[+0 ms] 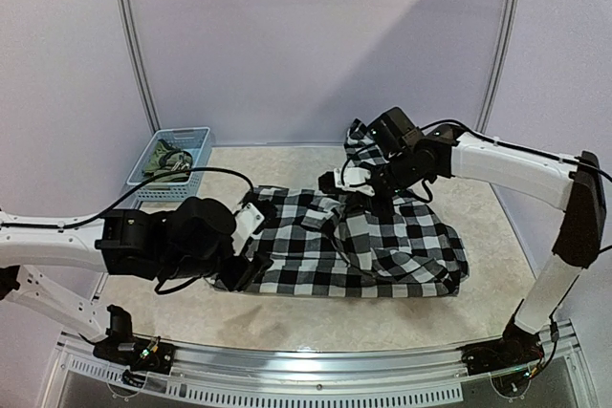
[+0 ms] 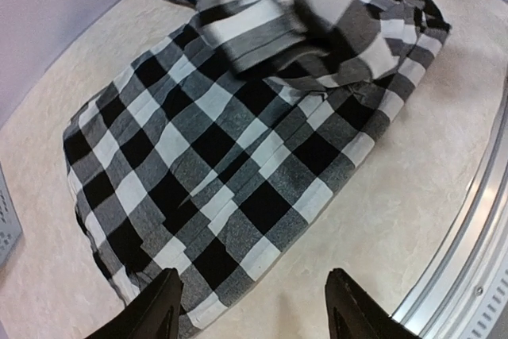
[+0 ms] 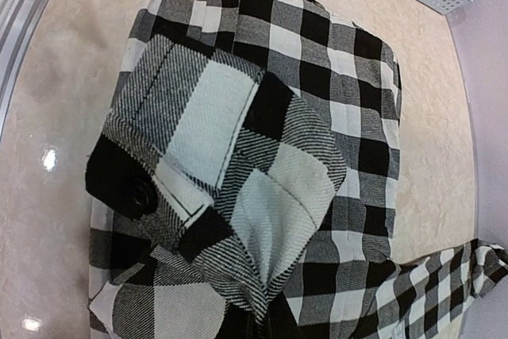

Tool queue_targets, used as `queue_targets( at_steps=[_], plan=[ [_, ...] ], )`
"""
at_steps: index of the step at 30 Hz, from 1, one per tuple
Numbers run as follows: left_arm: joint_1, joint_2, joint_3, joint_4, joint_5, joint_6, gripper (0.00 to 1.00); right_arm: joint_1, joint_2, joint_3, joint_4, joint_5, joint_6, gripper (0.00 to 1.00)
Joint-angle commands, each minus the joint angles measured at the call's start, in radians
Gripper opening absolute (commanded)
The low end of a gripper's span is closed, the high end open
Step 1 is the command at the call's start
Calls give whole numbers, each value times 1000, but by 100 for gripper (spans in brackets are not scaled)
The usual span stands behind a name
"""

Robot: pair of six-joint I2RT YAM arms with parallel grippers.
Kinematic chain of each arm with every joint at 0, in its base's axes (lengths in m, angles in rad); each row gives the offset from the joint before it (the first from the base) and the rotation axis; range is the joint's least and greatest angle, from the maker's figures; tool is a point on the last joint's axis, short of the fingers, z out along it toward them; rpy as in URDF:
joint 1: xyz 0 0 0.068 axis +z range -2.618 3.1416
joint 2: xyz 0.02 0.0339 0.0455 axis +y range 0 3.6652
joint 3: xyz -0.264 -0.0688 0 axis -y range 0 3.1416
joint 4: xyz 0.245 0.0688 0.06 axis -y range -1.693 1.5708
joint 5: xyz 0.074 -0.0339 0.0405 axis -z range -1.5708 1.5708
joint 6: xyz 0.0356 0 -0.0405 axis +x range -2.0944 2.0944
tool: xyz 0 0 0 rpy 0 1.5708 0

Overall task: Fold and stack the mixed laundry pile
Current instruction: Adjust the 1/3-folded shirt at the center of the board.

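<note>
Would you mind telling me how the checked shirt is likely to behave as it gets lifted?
The shirt is probably floppy: its raised part sags in folds. It looks thin, so likely light. Pushed, it would probably bunch up rather than slide.

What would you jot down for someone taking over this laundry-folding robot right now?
Left tool: open, empty, poised at the left edge of the checked shirt.
Right tool: shut on a fold of the checked shirt, raised above the rest.
Checked shirt: rumpled on the table. Olive-green shirt: in the blue basket, far left.
Done: nothing neatly folded or stacked.
Left: fold the checked shirt, fetch and fold the green one, stack both.
</note>
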Motion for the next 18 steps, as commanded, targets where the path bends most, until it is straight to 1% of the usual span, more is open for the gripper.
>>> queue_targets(
  at_steps=[1, 2, 4, 6, 9, 12, 13, 15, 16, 18],
  plan=[
    [-44, 84, 93, 25, 7, 254, 64, -10, 94, 92, -62, -159, -1, 2],
    [-59, 107, 111, 43, -12, 329, 64, -9, 108, 125, -90, -189, 3, 2],
    [-99, 161, 130, 89, -106, 455, 64, -11, 142, 175, -155, -246, 15, 3],
    [-137, 221, 131, 163, -216, 577, 64, -16, 160, 191, -189, -291, 24, 3],
    [-166, 289, 115, 283, -307, 750, 65, -25, 166, 200, -230, -351, 44, 3],
    [-188, 332, 75, 460, -395, 905, 67, -36, 175, 210, -275, -393, 53, 3],
    [-197, 345, 58, 551, -430, 968, 67, -37, 176, 210, -282, -398, 52, 3],
    [-214, 366, 25, 679, -468, 1077, 68, -39, 178, 207, -292, -405, 50, 4],
    [-219, 375, 16, 719, -479, 1116, 68, -39, 179, 206, -296, -407, 50, 4],
    [-226, 387, 9, 748, -483, 1167, 68, -39, 181, 206, -301, -411, 49, 4]
  ],
)
